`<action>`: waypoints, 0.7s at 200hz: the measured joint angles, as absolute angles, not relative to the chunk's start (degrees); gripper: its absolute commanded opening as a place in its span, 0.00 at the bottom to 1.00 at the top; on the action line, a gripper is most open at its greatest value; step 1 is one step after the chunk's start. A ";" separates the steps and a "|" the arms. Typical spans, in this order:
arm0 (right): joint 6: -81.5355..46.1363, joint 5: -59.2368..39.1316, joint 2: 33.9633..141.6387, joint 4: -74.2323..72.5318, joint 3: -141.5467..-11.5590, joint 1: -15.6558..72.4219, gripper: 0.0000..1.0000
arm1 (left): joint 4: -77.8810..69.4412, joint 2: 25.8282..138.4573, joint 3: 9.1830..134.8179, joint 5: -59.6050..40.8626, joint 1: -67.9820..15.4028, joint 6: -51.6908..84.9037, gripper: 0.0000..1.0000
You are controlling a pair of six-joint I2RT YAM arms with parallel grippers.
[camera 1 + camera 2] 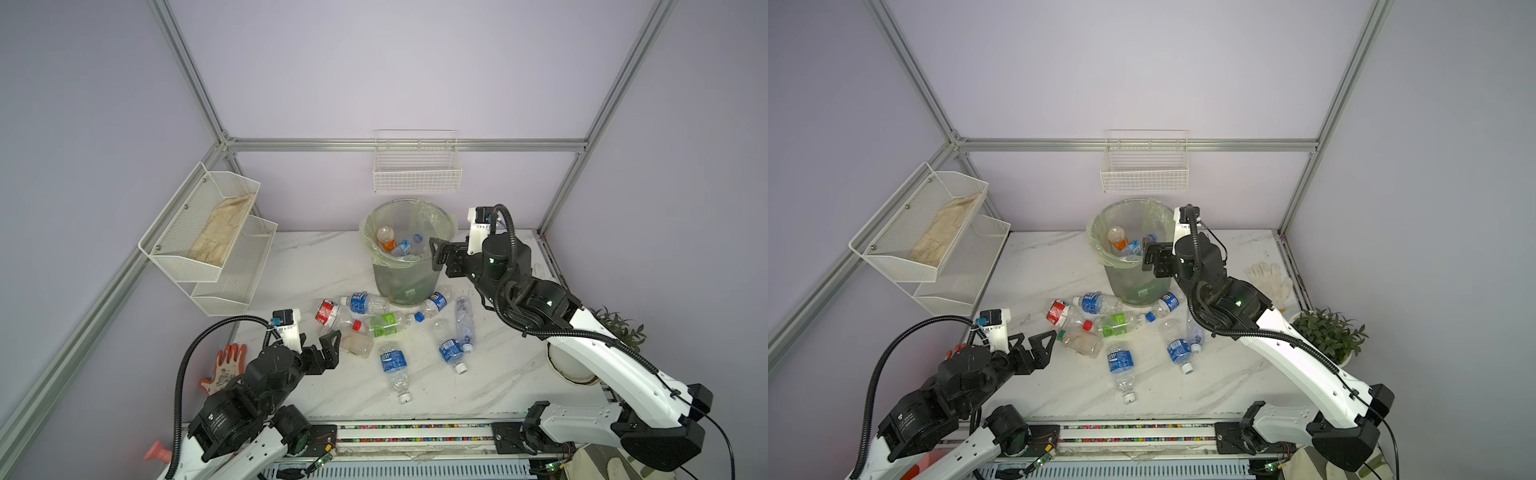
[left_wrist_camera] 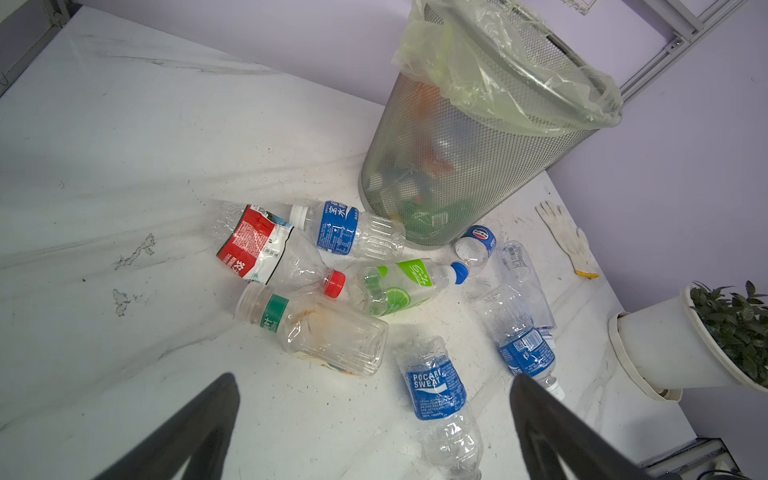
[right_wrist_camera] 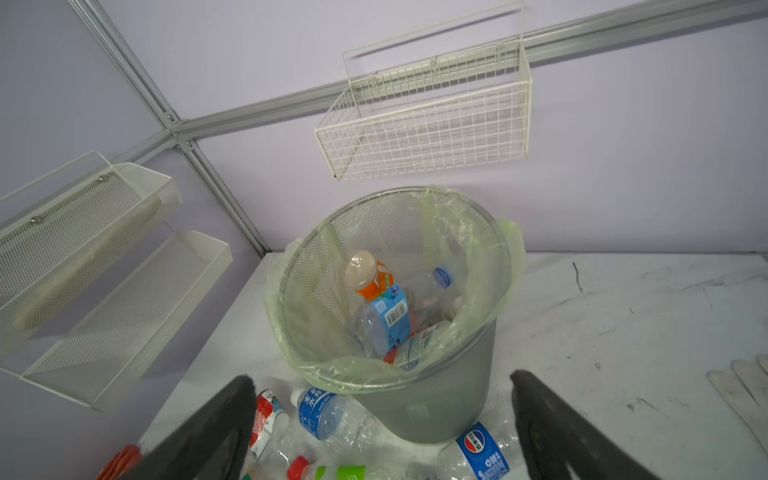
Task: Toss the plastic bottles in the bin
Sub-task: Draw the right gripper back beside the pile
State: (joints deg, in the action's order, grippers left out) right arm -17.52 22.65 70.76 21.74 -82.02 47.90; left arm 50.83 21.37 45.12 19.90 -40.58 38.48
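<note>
The bin (image 1: 402, 282) is a grey mesh basket lined with a pale green bag, at the back middle of the table. Inside it lie an orange-labelled bottle (image 3: 370, 276) and a pale blue one (image 3: 388, 320). Several plastic bottles lie in front of it: red-labelled (image 1: 327, 312), blue-labelled (image 1: 360, 302), green-labelled (image 1: 386, 324), Pocari Sweat (image 2: 436, 390). My right gripper (image 1: 434, 253) hovers open and empty at the bin's right rim (image 3: 415, 374). My left gripper (image 1: 1034, 336) is open and empty, well above the table just left of the clear square bottle (image 2: 332, 336).
A white wire basket (image 1: 417, 174) hangs on the back wall above the bin. A two-tier mesh shelf (image 1: 208, 232) on the left wall holds a beige cloth. A potted plant (image 1: 1329, 332) and a white glove (image 1: 1266, 278) sit at the right; an orange glove (image 1: 226, 368) lies left.
</note>
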 measured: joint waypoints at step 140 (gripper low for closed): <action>-22.09 23.35 61.41 23.40 -72.79 47.90 0.97 | 46.74 26.02 43.09 16.45 -40.58 39.86 1.00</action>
State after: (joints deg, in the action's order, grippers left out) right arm -22.09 23.35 61.41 23.40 -72.79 47.90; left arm 46.74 26.02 43.09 16.45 -40.58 39.86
